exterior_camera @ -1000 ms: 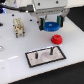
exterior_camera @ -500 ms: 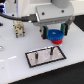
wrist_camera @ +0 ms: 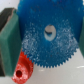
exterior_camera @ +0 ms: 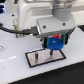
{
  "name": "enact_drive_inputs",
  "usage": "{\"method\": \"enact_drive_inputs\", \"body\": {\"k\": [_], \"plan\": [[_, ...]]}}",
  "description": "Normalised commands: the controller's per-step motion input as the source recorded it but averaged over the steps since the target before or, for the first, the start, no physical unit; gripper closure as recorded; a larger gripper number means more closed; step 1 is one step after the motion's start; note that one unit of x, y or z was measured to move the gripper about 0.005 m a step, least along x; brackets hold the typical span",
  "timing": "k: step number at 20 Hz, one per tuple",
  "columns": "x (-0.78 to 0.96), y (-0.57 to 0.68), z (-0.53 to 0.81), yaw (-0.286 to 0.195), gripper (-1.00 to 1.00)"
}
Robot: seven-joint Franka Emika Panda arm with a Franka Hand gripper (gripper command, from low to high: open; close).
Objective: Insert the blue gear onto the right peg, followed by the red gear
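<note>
— So, from the exterior view?
— The gripper [exterior_camera: 54, 46] carries the flat bright-blue toothed plastic gear [exterior_camera: 54, 44] above the black-bordered grey plate [exterior_camera: 45, 57] — no gear is on a peg yet.
— And the wrist view?
— Fingers clamp the blue gear; the small red plastic gear [wrist_camera: 22, 70] lies just beside it, waiting.

Blue gear [wrist_camera: 47, 37] — speckled matt plastic; red gear [wrist_camera: 22, 69] — glossier plastic.

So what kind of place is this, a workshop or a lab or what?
Probably a robotics lab bench set up for an assembly test: a plain white table, a black-bordered peg plate, and a robot end effector holding the blue gear, with the red gear beside it.
</note>
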Motion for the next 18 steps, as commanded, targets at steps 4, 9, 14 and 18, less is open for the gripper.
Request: {"method": "enact_drive_inputs", "body": {"k": [4, 9, 14, 18], "plan": [[0.35, -0.07, -0.03, 0.000, 1.00], [0.22, -0.07, -0.02, 0.000, 1.00], [0.14, -0.03, 0.29, 0.000, 1.00], [0.24, -0.02, 0.03, 0.000, 1.00]]}}
